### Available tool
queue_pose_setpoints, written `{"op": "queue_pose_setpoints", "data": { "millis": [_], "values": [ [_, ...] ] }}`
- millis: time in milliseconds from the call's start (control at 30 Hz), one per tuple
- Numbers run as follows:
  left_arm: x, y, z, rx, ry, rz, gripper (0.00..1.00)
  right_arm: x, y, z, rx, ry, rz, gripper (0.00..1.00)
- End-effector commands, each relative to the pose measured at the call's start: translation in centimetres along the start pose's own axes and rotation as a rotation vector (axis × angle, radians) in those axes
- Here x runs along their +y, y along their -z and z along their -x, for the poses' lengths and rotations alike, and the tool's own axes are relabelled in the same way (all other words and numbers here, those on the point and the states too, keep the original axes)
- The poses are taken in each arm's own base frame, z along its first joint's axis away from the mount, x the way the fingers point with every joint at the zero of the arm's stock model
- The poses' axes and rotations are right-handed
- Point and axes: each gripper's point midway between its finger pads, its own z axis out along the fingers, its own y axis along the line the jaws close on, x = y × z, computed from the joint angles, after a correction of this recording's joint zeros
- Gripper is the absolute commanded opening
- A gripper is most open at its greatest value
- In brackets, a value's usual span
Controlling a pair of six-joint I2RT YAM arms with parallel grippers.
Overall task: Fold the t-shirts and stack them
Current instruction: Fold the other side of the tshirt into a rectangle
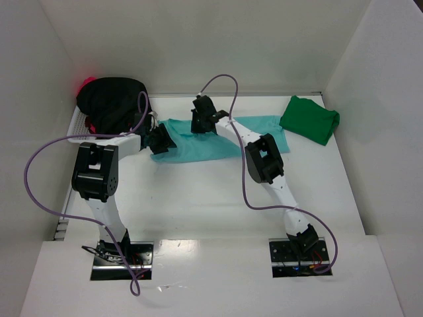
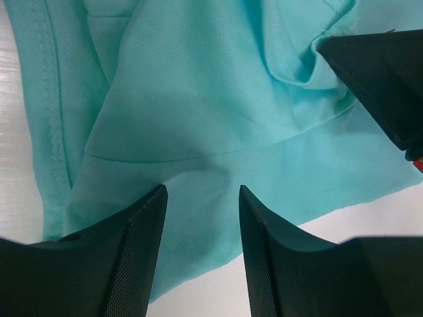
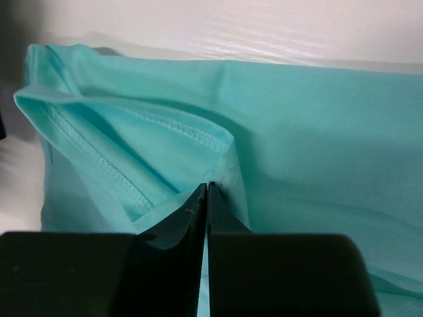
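Observation:
The light teal t-shirt [image 1: 218,142] lies partly folded across the middle back of the table. My right gripper [image 1: 201,120] is shut on a folded hem of it [image 3: 208,186]. My left gripper [image 1: 160,140] is open at the shirt's left end, its jaws straddling the teal cloth's edge [image 2: 201,191]. The teal cloth fills both wrist views [image 2: 198,99] [image 3: 310,132]. The dark green t-shirt [image 1: 309,119] lies folded at the back right. The black t-shirt [image 1: 112,102] is heaped at the back left, with a bit of the red-pink one [image 1: 86,84] showing behind it.
A white basket [image 1: 82,123] holds the black heap against the left wall. White walls close in the table at the back, left and right. A black part of the right gripper [image 2: 383,72] shows in the left wrist view's upper right. Purple cables loop above both arms.

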Motion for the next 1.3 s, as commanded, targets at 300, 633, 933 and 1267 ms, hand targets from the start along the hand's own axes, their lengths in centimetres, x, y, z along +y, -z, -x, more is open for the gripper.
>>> {"op": "queue_pose_setpoints", "data": {
  "millis": [300,633,933,1267],
  "values": [
    [0.5,-0.6,-0.3,-0.003,0.003,0.004,0.56,-3.5,0.9,5.0,-0.112,-0.022,-0.107,0.05],
    [0.7,-0.8,-0.6,0.004,0.005,0.009,0.57,-2.9,2.6,7.5,-0.111,-0.002,0.061,0.42],
    [0.7,-1.2,-0.3,0.004,0.005,0.009,0.57,3.3,7.0,8.2,-0.19,0.292,0.287,0.72],
    [1.0,-1.4,-0.7,0.019,0.011,0.019,0.54,4.0,7.1,6.6,-0.148,0.329,0.314,0.69]
  ]
}}
